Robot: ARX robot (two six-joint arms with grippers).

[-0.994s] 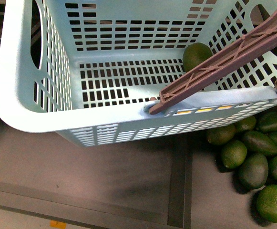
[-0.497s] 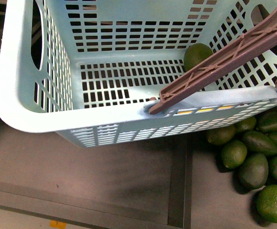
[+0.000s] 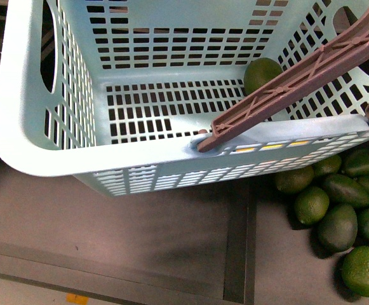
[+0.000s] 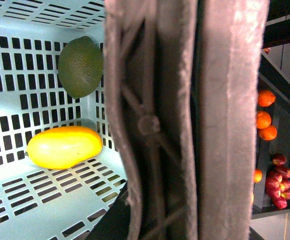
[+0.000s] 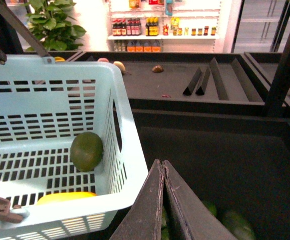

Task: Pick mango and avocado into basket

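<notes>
Already mango (image 4: 64, 146) and avocado (image 4: 80, 66) inside basket (image 3: 19, 127), side by side; right gripper (image 5: 162, 170) pressed closed, empty, just outside wall; left gripper state unclear, handle (image 4: 184, 120) fills its view

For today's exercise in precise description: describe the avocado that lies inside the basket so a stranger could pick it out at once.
Find the light blue slotted basket with the brown ribbed handle. On its floor lie just two fruits, near one corner. The avocado is the dark green, dull-skinned, rounded one beside the smooth yellow mango; the other avocados are piled outside the basket.
</notes>
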